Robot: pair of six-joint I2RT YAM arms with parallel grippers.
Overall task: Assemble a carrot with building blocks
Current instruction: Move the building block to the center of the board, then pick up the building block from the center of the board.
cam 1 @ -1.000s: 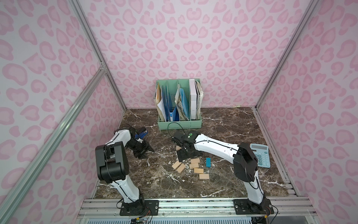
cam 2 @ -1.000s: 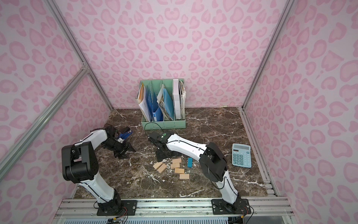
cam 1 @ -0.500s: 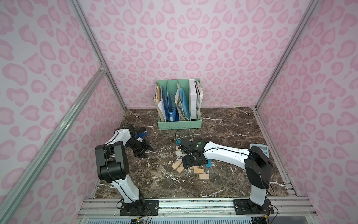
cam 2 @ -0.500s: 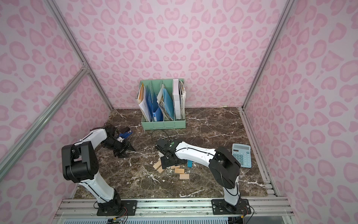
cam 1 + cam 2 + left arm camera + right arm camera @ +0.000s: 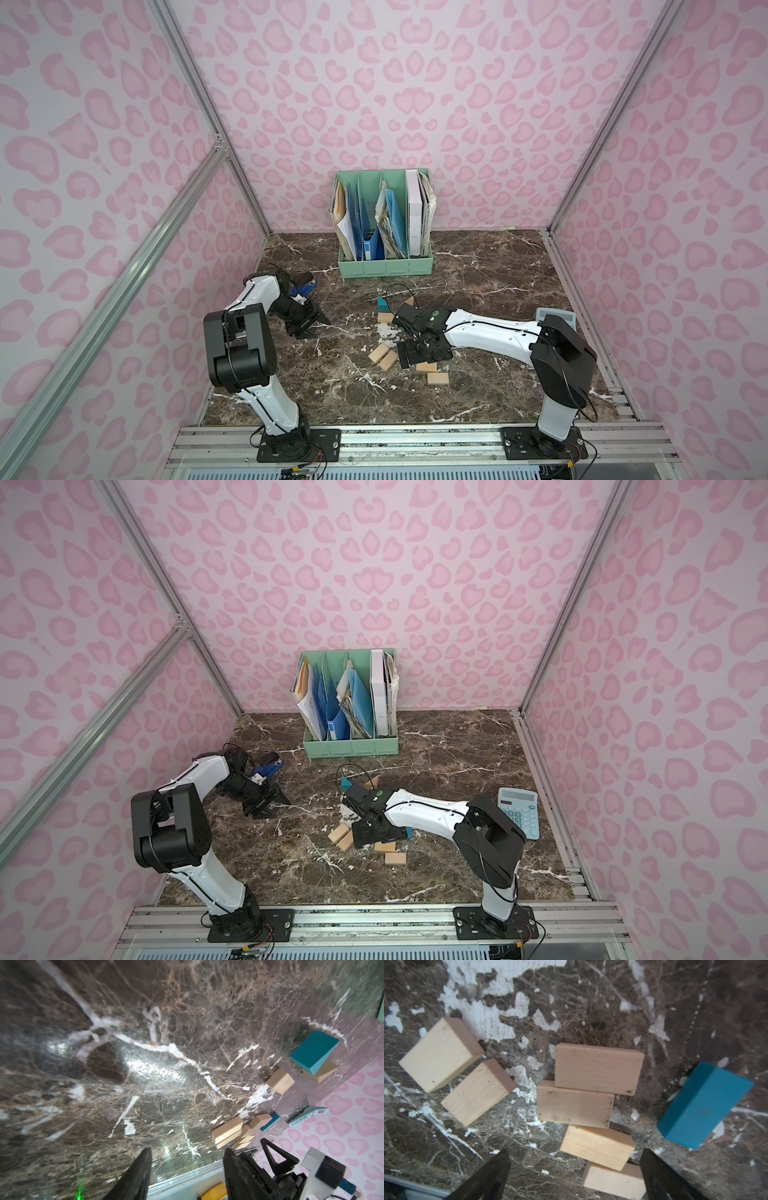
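Right wrist view: the right gripper (image 5: 575, 1159) hangs open and empty over pale tan wooden rectangular blocks (image 5: 575, 1103) on the dark marble surface (image 5: 716, 1012), with a teal rectangular block (image 5: 704, 1103) just to their right. The left gripper (image 5: 188, 1152), open and empty, sits well left.

File organizer (image 5: 384, 266): mint green, at desk's back edge, holding folders and papers.
Calculator (image 5: 518, 812): light blue, near desk's right edge.
Desk (image 5: 490, 266): dark marble.
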